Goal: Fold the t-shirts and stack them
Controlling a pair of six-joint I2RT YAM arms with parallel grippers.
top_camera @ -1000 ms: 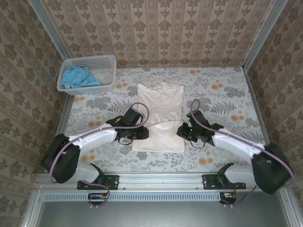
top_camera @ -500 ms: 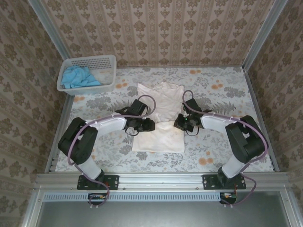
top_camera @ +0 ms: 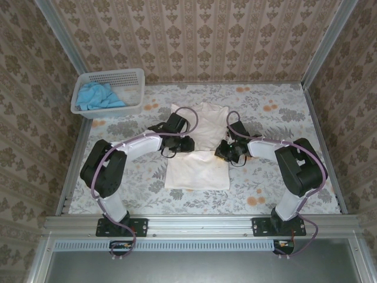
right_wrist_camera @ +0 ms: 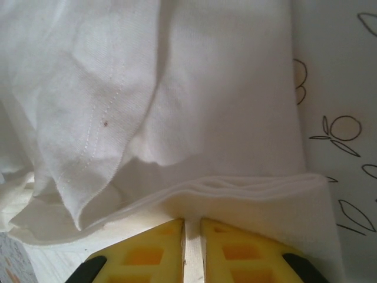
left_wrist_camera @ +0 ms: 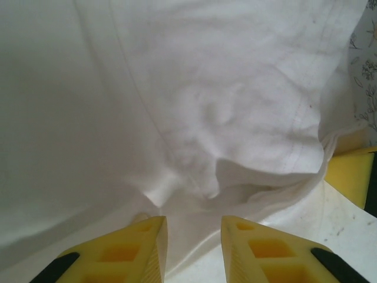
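Note:
The cream-white t-shirt (top_camera: 203,121) lies in the middle of the table, its near half a thicker folded layer (top_camera: 197,171). My left gripper (top_camera: 187,143) sits at the shirt's left side on the fold line. In the left wrist view its fingers (left_wrist_camera: 193,227) stand a little apart with bunched, puckered shirt cloth (left_wrist_camera: 224,88) between them. My right gripper (top_camera: 222,152) is at the shirt's right edge. In the right wrist view the right gripper (right_wrist_camera: 192,227) has its jaws almost together on a thin strip of the shirt (right_wrist_camera: 224,88), below stacked layers. The sky-blue t-shirt (top_camera: 97,96) lies crumpled in the basket.
The white perforated basket (top_camera: 112,73) stands at the table's far left corner. Patterned walls close in the far, left and right sides. The floral tabletop (top_camera: 277,124) shows bare to the right and left of the shirt.
Both grippers have moved away from the bases toward the far side, and the arms have folded up. The near part of the shirt lies as it did before.

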